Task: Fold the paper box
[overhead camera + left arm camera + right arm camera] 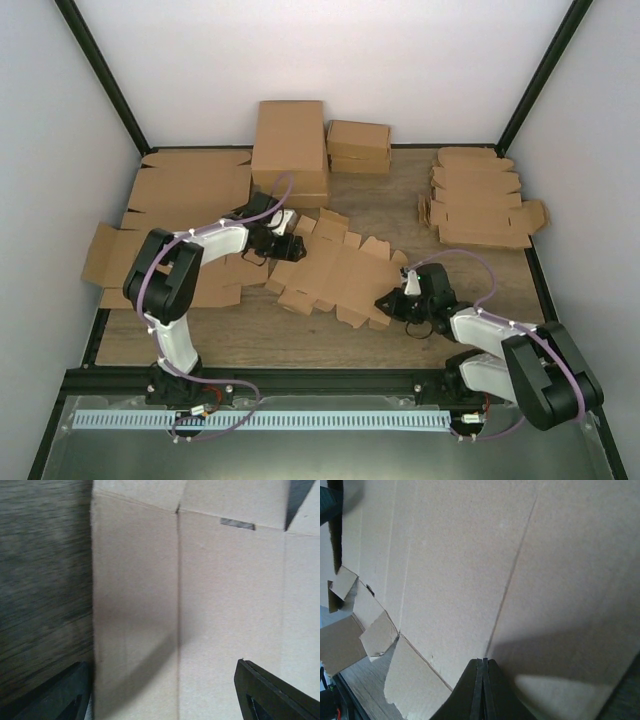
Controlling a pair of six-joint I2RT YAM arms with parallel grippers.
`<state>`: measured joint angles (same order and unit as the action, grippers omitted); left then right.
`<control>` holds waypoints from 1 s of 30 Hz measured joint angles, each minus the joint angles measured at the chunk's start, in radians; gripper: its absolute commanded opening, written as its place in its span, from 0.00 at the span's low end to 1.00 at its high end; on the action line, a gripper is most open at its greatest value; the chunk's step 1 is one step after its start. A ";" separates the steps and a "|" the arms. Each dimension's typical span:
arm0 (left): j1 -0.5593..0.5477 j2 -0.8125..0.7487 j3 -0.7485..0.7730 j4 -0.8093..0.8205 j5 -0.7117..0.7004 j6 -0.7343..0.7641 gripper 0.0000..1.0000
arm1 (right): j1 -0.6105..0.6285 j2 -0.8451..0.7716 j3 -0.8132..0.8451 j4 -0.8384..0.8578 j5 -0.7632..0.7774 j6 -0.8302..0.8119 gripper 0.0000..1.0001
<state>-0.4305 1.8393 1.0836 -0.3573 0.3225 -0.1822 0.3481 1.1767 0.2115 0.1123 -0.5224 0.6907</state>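
The paper box [335, 275] lies unfolded as a flat brown die-cut sheet with flaps in the middle of the table. My left gripper [288, 240] is open at its far left edge. In the left wrist view the fingers [260, 690] stand wide apart over the sheet [225, 605], and my left gripper [161, 662] holds nothing. My right gripper [386, 302] is at the sheet's near right edge. In the right wrist view my right gripper [483, 659] is shut, its tips against a crease of the sheet [460, 565].
Folded brown boxes [290, 150] and a smaller stack [358, 146] stand at the back. A pile of flat die-cuts [480, 205] lies at the back right. Large flat cardboard sheets [185, 190] cover the left side. Dark frame posts stand at the table corners.
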 measured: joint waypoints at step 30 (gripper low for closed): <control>-0.283 -0.161 0.028 -0.052 -0.184 -0.126 0.07 | 0.000 -0.169 -0.066 -0.112 -0.007 0.046 0.01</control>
<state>-0.7139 1.6787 1.1118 -0.4091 0.1383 -0.3084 0.3481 1.0073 0.1459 0.0006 -0.5293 0.7368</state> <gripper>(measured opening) 0.145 0.011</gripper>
